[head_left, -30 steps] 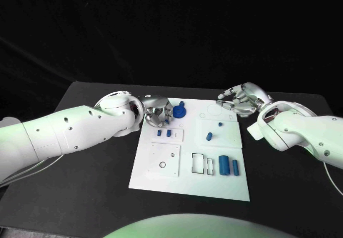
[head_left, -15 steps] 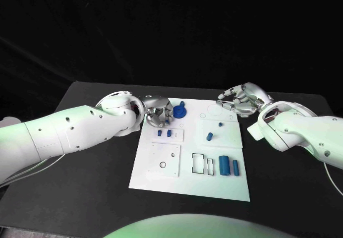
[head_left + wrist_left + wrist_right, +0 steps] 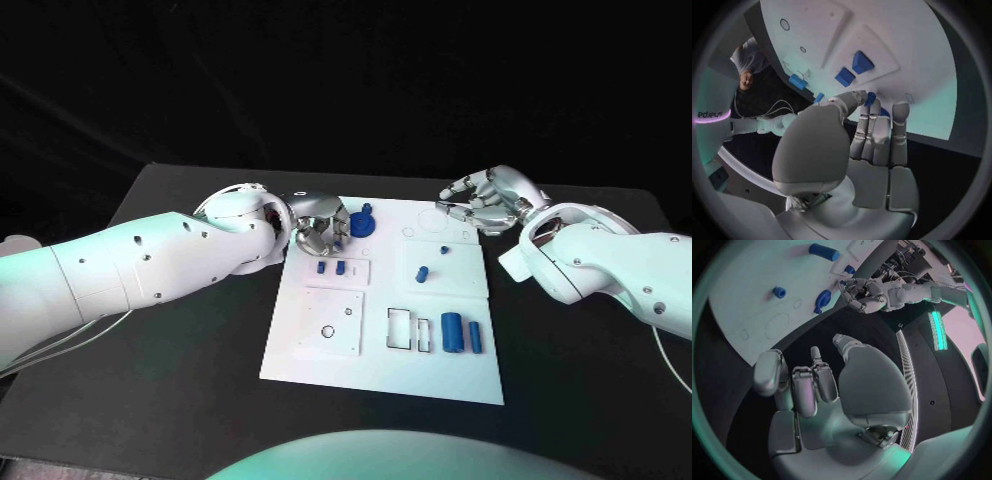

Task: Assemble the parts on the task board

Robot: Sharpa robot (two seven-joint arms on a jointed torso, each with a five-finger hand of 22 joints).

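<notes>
Over the black table [image 3: 173,400], both hands' fingers curl empty; left fingers [image 3: 873,125] hover over the task board [image 3: 389,370].

I see a black table [image 3: 173,400], white task board [image 3: 361,365] lying flat at its centre, long axis twelve to six

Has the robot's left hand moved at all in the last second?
Barely, if at all. The left hand sits at the same spot by the board's top-left corner, next to the round blue part.
</notes>
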